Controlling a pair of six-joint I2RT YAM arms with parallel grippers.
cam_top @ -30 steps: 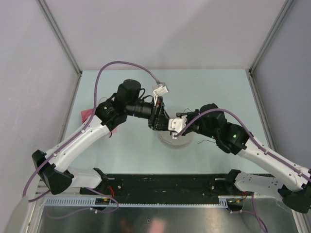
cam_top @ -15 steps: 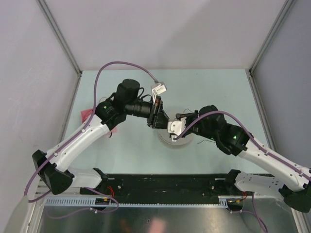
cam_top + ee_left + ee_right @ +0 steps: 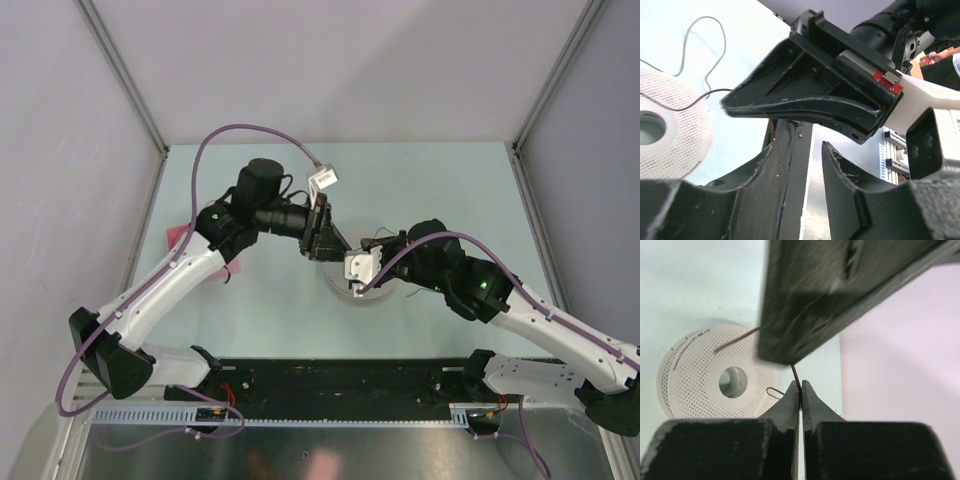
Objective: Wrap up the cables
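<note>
A dark red cable strand (image 3: 796, 374) rises from my right gripper (image 3: 800, 385), which is shut on it, to the underside of my left gripper, a blurred dark shape above. More cable loops (image 3: 772, 390) lie by the pale perforated spool (image 3: 695, 375). In the left wrist view the cable (image 3: 690, 102) runs from the spool (image 3: 670, 145) to the right gripper (image 3: 726, 104). My left gripper (image 3: 815, 145) has a narrow gap, with nothing seen in it. From the top, the left gripper (image 3: 325, 243) and right gripper (image 3: 340, 262) meet over the spool (image 3: 355, 292).
A pink scrap (image 3: 178, 236) lies at the table's left edge. A black mat (image 3: 340, 385) runs along the near edge between the arm bases. A white connector (image 3: 325, 180) hangs on the left arm's purple hose. Enclosure walls stand on three sides.
The left gripper has drawn slightly back and to the left. The right gripper has barely moved, over the spool, still pinching the strand.
</note>
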